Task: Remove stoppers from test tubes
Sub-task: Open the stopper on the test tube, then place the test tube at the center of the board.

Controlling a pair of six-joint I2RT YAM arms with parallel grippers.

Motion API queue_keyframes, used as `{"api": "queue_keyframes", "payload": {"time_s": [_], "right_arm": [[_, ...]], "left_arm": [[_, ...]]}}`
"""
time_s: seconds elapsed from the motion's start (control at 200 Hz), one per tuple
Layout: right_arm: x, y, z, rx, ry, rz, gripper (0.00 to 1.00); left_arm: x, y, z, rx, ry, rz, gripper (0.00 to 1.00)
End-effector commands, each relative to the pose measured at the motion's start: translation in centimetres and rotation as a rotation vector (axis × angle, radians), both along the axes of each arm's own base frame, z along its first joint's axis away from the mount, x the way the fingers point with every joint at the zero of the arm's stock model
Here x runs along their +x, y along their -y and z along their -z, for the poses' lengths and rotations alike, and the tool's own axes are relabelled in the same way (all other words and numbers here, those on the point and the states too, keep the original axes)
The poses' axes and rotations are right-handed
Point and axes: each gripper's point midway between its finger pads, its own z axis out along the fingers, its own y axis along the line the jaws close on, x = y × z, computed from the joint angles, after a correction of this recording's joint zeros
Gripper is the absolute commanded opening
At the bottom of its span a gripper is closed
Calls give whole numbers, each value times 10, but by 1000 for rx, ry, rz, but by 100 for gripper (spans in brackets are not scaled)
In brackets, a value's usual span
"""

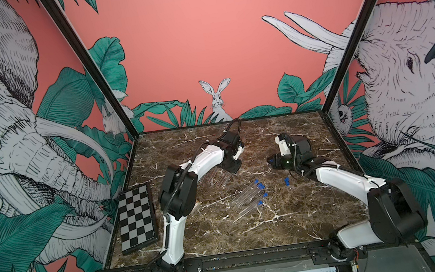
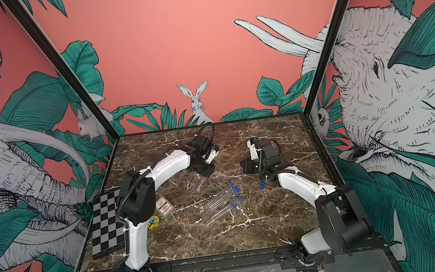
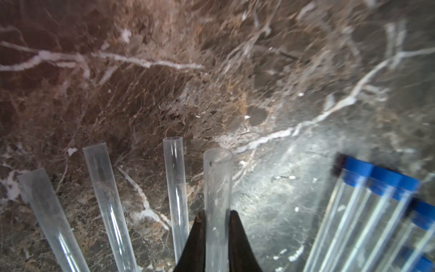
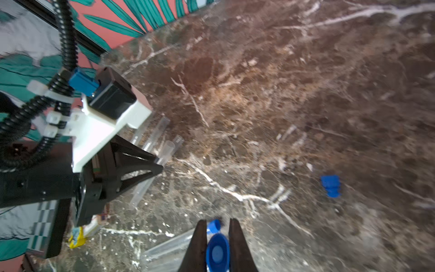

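Mia: Is the job done yet?

Ben: Not yet. About half, I think. The left gripper (image 3: 216,213) is squeezing one clear tube (image 3: 217,179), and that tube has no plug in it. The right gripper (image 4: 217,221) is pinching a blue stopper (image 4: 217,253), so those two are apart.

Mia: And the others?

Ben: Three open tubes (image 3: 108,195) lie just beside the left gripper. Some loose stoppers (image 1: 286,181) sit on the table (image 1: 294,218) near the right arm. But in the middle there are capped tubes (image 1: 245,199), side by side, with five blue plugs showing. Those are left to do.

Mia: Is there room to move?

Ben: Lots. The marble is bare at the back and near the front. The chessboard (image 1: 136,220) lies at the left edge, and a small card case (image 2: 165,206) lies beside the left arm, both away from the capped tubes. The tubes are round, though, so a bump could roll them.
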Motion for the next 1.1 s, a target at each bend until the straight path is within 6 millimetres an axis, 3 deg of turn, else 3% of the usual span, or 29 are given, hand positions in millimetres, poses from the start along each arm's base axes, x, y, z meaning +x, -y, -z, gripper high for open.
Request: {"api": "queue_keyframes", "payload": {"time_s": [0.0,0.22,0.43,0.735,0.96,1.08,1.095], "right_arm": [[-4,14,15,-86,-49,11,12],[-3,20,30,-148,-82,11,12],[-6,27,39,-201,-106,13,12],[-8,33,55,-257,-150,13,11],[-9,41,67,-319,-190,12,11],[-6,41,73,-339,-202,7,12],[-6,42,81,-350,-225,4,12]], "left_arm": [[-3,-9,-4,66,-8,-19,0],[-2,-7,10,96,-15,-19,3],[-4,-7,16,98,-31,-28,14],[0,-3,-7,70,3,-26,37],[-5,-2,-33,21,30,-23,40],[-15,2,-46,-48,30,-7,47],[-17,2,-47,-57,28,-5,47]]}}
